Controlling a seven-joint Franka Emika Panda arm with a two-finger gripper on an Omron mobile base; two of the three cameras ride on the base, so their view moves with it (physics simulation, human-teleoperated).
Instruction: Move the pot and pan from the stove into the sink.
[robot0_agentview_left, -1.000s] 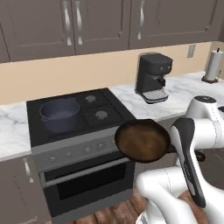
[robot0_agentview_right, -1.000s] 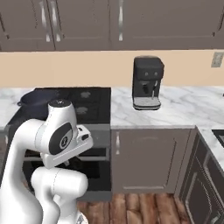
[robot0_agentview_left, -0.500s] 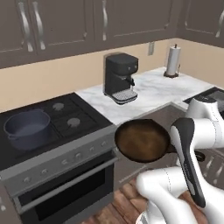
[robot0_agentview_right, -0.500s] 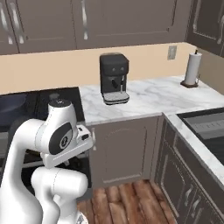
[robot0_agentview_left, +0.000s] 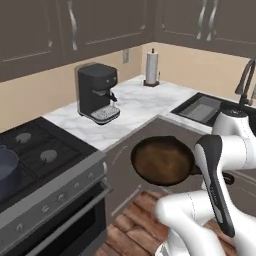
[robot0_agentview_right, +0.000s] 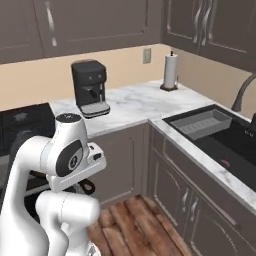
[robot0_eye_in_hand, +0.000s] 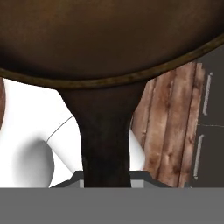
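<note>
Tool: pinched the pan's (robot0_agentview_left: 163, 160) long handle (robot0_eye_in_hand: 105, 135).
Arm: folded low, elbow raised, holding the pan level over the wooden floor.
Pot (robot0_agentview_left: 7, 172): sat on the stove (robot0_agentview_left: 42, 155).
Sink (robot0_agentview_right: 227, 142): far right of the stove.

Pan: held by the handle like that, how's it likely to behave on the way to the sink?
The pan looks rigid, so it shouldn't flex. Its wide bowl sits far out from the claw shut on the long handle, so it probably wants to droop or twist in the grip. It looks empty, so nothing should spill, but fast swings toward the sink could loosen it.
</note>
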